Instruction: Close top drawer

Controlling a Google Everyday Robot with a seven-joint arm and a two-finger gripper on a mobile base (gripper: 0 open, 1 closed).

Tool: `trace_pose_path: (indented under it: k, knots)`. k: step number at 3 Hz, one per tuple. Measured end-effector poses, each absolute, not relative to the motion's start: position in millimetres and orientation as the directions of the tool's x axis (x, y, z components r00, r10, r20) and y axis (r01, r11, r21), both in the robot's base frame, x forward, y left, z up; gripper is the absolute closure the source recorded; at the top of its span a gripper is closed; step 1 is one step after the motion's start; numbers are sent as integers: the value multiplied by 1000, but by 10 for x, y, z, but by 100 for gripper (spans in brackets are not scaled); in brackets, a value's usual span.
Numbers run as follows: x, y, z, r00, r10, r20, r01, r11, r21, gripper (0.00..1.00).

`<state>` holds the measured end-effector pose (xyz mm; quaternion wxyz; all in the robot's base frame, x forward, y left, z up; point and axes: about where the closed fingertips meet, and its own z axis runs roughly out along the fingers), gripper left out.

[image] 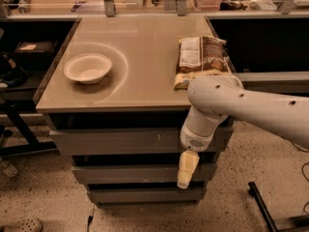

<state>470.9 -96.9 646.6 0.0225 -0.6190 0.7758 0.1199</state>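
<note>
Lower frame: a speckled pale floor (pixel 43 197) surrounds the cabinet base. Two narrower grey drawer fronts (pixel 125 174) are stacked at lower centre. The cream-coloured end effector (pixel 187 170) points downward in front of the upper of these two fronts, right of centre; whether it is released or clenched cannot be told. It grasps no visible item. Directly above it, the white cylindrical wrist of the robot arm (pixel 251 105) overlaps the right portion of the wide grey metal top drawer (pixel 120 141). The arm enters from the right edge of the frame. The top drawer is at centre frame, immediately below the front edge of the beige tabletop (pixel 145 47), with a dark gap visible above its front; small pale scratches mark the front near the middle. On the tabletop, a shallow white bowl (pixel 88 67) sits left of centre. A brown-and-white snack bag (pixel 202 59) lies flat at the right edge, well apart from the bowl.
</note>
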Motion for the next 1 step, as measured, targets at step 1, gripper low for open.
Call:
trace_pose_path:
  k: [1]
  knots:
    - [4709, -969, 6466, -233, -955, -183, -966, 205, 158, 0]
